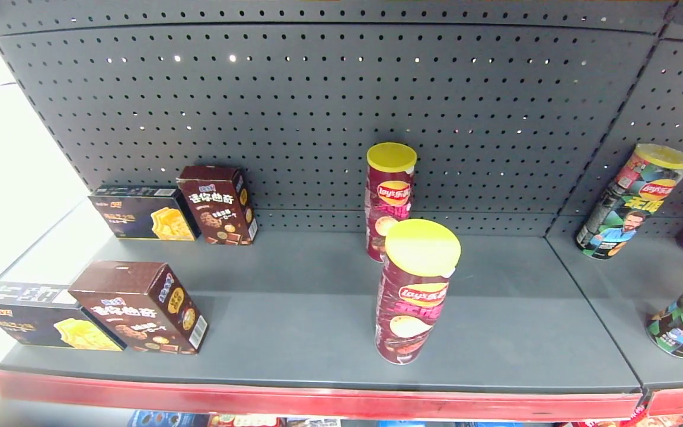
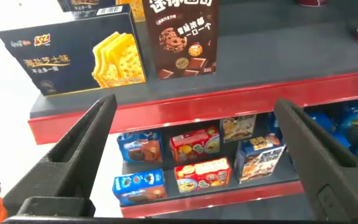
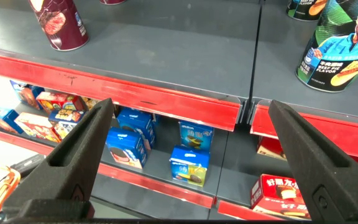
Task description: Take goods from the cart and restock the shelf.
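Maroon chip can (image 1: 411, 308), yellow lid (image 1: 423, 247), upright on grey shelf (image 1: 294, 320)

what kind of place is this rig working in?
Most likely a shop aisle, or a mock-up of one: pegboard-backed shelving with a red front rail, chip cans and biscuit boxes set out on it, more packaged snacks on the tier below.

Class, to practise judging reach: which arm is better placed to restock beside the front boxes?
Likely the left: its open left gripper faces the front cracker box and cookie box, while the right gripper faces the maroon can and green can farther along.
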You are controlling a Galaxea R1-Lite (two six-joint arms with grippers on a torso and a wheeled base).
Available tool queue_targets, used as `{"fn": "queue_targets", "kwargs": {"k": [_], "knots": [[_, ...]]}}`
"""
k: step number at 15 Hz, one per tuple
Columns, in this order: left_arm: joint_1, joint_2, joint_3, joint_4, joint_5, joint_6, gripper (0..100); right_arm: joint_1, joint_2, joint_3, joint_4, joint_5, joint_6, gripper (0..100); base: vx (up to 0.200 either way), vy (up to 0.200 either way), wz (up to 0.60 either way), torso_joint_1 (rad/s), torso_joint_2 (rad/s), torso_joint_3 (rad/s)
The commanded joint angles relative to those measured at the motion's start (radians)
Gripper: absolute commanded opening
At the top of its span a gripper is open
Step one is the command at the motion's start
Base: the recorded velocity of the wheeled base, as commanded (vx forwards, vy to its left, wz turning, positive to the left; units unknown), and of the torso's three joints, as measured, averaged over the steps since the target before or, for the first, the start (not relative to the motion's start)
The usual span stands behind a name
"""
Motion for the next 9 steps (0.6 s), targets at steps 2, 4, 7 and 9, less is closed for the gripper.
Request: {"fn": "queue_targets", "kwargs": {"k": [2, 4, 7, 9], "knots": [[0.0, 0.005, -0.001, -0.002, 0.019, -0.003, 100, 0.001, 0.001, 0.0, 0.0, 0.0, 0.0, 100, 0.0, 0.0, 0.0, 0.0, 0.0, 0.0], [0.0, 0.005, -0.001, -0.001, 0.016, -0.031, 100, 0.001, 0.001, 0.0, 0.001, 0.008, -0.002, 100, 0.0, 0.0, 0.0, 0.0, 0.0, 0.0], [0.0, 0.005, -0.001, 0.001, -0.003, -0.038, 100, -0.001, 0.356, -0.33, 0.006, 0.005, 0.063, 100, 0.0, 0.0, 0.0, 0.0, 0.0, 0.0], [-0.003, 0.005, -0.001, 0.001, -0.021, -0.037, 100, 0.024, 0.538, -0.416, -0.006, 0.089, 0.096, 100, 0.0, 0.0, 0.0, 0.0, 0.0, 0.0]]}}
